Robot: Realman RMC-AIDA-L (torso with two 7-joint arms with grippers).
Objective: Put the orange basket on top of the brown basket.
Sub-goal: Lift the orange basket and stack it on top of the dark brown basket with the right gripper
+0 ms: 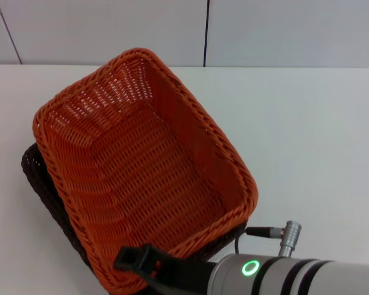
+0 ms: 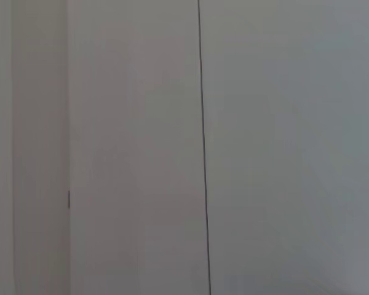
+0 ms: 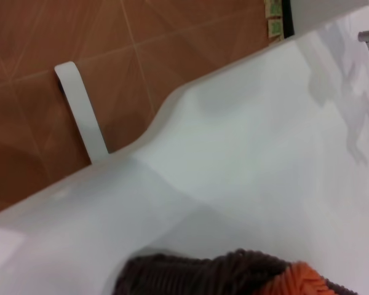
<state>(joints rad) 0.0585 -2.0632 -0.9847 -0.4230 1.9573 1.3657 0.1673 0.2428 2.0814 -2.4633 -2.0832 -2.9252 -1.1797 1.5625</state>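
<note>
The orange basket (image 1: 141, 166) lies skewed inside the brown basket (image 1: 40, 178). Only the brown one's left rim and a strip at the near right show beneath it. My right gripper (image 1: 141, 264) reaches in from the bottom of the head view and sits at the orange basket's near rim, with a black part lying over that rim. The right wrist view shows a corner of the brown basket (image 3: 190, 273) with a bit of the orange basket (image 3: 298, 279) on it. The left gripper is out of view, and its wrist view shows only a wall.
The baskets stand on a white table (image 1: 313, 141) against a white panelled wall (image 1: 111, 31). The right wrist view shows the table's curved edge (image 3: 166, 110) with brown floor tiles (image 3: 172, 43) beyond it.
</note>
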